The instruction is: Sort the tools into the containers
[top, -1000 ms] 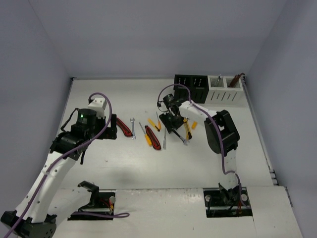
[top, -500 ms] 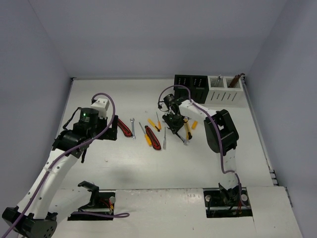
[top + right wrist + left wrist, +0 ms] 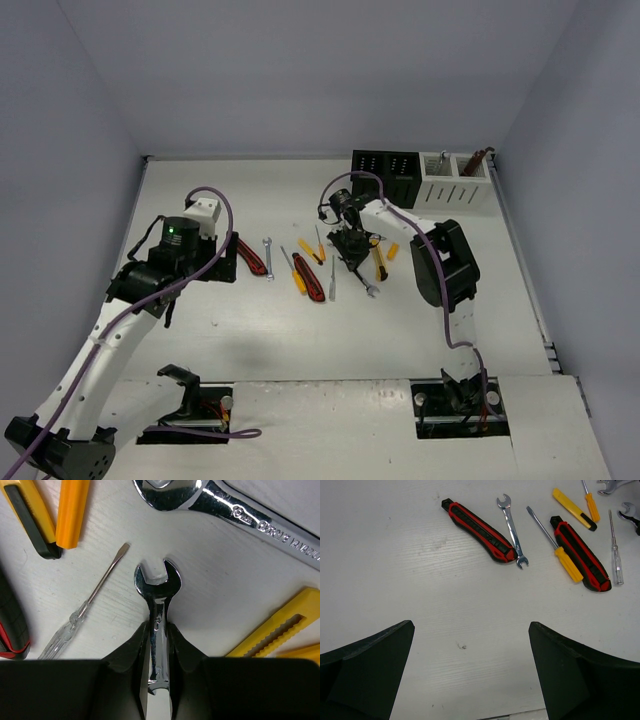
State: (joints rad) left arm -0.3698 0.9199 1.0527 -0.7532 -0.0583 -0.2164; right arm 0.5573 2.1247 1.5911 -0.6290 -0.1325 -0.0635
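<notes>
Clamping a small silver wrench (image 3: 156,587) between right fingers (image 3: 184,647), left fingers (image 3: 370,672) spread wide apart

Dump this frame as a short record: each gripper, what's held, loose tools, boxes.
left gripper: open, empty, above bare table
right gripper: shut on small silver wrench; cannot tell if lifted
loose ahead of left: red-black knife, thin wrench, orange-handled screwdriver
large wrench: lies just beyond the gripped one
black box: far edge, contents not visible
white box: beside it, something stands in each compartment
</notes>
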